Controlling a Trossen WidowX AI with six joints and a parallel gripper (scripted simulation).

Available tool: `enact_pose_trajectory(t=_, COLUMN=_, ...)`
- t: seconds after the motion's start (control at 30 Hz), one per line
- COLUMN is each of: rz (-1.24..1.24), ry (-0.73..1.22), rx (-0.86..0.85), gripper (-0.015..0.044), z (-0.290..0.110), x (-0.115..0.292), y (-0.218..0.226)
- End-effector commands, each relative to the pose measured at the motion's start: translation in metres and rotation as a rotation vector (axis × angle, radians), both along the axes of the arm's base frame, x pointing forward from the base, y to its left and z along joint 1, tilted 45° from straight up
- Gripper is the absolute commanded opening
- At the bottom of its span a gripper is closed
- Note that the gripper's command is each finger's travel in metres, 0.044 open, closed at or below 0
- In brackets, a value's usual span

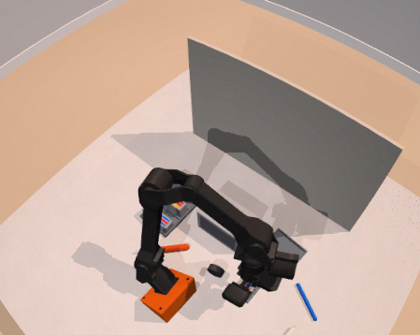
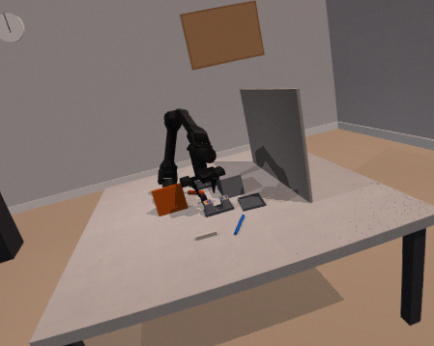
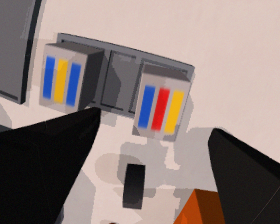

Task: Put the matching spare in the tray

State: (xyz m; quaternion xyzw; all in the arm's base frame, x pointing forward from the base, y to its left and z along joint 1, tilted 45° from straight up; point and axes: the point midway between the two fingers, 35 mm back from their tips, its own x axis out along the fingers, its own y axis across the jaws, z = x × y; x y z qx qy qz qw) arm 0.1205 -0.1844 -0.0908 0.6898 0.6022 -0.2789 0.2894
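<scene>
In the wrist view a small grey holder point(image 3: 118, 78) carries two spares, one striped blue-yellow-blue point(image 3: 60, 83) and one striped blue-red-yellow point(image 3: 160, 108). My gripper point(image 3: 156, 125) point(image 1: 246, 286) hangs low over this holder, its fingers partly open on either side of the blue-red-yellow spare and not touching it. The dark tray point(image 3: 11, 36) point(image 1: 293, 244) point(image 2: 251, 201) lies just beside the holder. The grey mounted unit point(image 2: 233, 186) point(image 1: 216, 228) stands behind it, mostly hidden by the arm in the top view. Its back is not in view.
A second rack of spares point(image 1: 174, 212) sits near the arm's base point(image 1: 169, 295). A black puck point(image 1: 215, 269) point(image 3: 134, 185), an orange marker point(image 1: 174, 248), a blue pen point(image 1: 306, 301) point(image 2: 239, 224) and a grey stick point(image 2: 206, 236) lie about. A tall grey panel point(image 1: 277, 131) stands behind.
</scene>
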Motion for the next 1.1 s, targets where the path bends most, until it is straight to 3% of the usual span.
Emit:
enact_pose_trajectory(t=0.0, rz=-0.004, ry=0.004, rx=0.02, gripper=0.03, z=-0.006, x=0.0, y=0.009)
enact_pose_trajectory(t=1.07, rz=-0.004, ry=0.003, rx=0.022, gripper=0.03, z=-0.044, x=0.004, y=0.046)
